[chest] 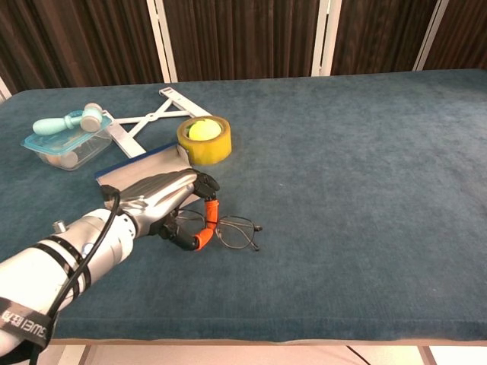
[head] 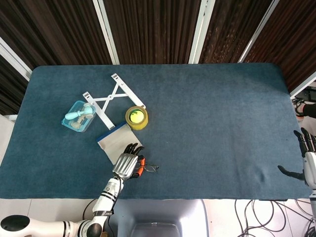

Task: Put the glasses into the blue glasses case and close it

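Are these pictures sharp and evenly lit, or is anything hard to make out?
Head view: even light, soft shadows, but the glasses are tiny and thin beside the left robot hand. Chest view: the glasses show clearly, with slight sheen on the silver robot hand; the near arm looks oversized from closeness.

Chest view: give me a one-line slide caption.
Left robot hand pinching wire-rimmed glasses beside the blue-edged grey glasses case.

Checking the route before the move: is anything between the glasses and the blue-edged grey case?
Nothing visible: the thin wire-rimmed glasses, in the left hand, lie just beside the open blue-edged grey glasses case.
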You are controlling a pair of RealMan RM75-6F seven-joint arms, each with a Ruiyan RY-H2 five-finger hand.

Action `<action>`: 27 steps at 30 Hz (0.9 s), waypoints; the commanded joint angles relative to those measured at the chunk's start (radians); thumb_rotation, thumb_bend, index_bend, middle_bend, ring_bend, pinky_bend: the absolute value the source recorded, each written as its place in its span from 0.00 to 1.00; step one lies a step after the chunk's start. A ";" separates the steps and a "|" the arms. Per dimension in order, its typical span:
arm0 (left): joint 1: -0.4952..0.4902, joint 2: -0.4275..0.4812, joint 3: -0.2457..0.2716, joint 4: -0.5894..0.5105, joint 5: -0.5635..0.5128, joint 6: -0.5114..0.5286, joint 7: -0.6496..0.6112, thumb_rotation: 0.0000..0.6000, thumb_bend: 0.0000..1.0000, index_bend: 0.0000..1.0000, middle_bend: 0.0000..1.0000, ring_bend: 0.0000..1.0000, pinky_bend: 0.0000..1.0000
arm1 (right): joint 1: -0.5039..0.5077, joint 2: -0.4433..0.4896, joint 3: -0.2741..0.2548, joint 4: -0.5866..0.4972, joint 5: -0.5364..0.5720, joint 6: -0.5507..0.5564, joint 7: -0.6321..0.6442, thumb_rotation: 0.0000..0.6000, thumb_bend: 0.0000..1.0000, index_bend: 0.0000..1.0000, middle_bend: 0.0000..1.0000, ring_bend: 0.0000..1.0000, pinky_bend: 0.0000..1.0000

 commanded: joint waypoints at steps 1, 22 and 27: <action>0.004 -0.001 -0.007 0.010 0.009 0.007 -0.020 1.00 0.53 0.68 0.17 0.04 0.06 | 0.000 0.000 -0.001 0.000 -0.001 0.000 0.000 1.00 0.20 0.00 0.00 0.00 0.00; 0.021 0.019 -0.167 0.159 -0.158 0.043 -0.064 1.00 0.50 0.66 0.15 0.00 0.01 | 0.000 -0.002 -0.008 -0.003 -0.017 0.004 -0.003 1.00 0.20 0.00 0.00 0.00 0.00; 0.005 0.001 -0.195 0.198 -0.188 0.035 -0.073 1.00 0.49 0.65 0.14 0.00 0.00 | -0.002 -0.001 -0.009 -0.003 -0.018 0.008 0.000 1.00 0.20 0.00 0.00 0.00 0.00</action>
